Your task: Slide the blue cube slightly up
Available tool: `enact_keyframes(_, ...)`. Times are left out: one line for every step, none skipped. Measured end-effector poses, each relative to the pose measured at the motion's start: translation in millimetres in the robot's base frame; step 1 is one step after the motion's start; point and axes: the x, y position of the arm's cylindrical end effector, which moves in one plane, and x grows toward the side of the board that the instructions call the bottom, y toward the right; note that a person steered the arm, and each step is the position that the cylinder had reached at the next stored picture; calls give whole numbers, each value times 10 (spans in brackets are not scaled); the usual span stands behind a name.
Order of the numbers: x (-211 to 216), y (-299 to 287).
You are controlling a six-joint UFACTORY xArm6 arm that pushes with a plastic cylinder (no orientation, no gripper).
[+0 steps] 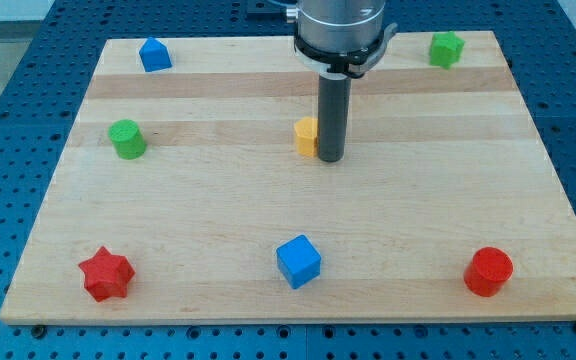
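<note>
Blue cube (298,261) is lying near the view's bottom centre while our tip (331,160), a bare rod holding nothing, is touching the yellow block (307,136) well above it; we are judging that the tip should circle below the cube before pushing upward briefly.

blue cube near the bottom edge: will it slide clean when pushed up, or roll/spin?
The blue cube sits on a flat face, so it should slide, not roll. It is turned corner-on to the board's edges, so an off-centre push would probably spin it. It looks small and solid, likely light. My tip is well above it, beside the yellow block.
</note>
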Motion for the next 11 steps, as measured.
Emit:
enact_keyframes(282,10)
enact_keyframes(940,10)
enact_keyframes(1361,20)
enact_keyframes(1415,22)
enact_keyframes(1620,22)
enact_keyframes(1914,21)
enact_keyframes(1914,-7)
enact_keyframes(1914,-215)
enact_keyframes(1898,-344)
enact_keyframes(1699,-368)
enact_keyframes(1563,-368)
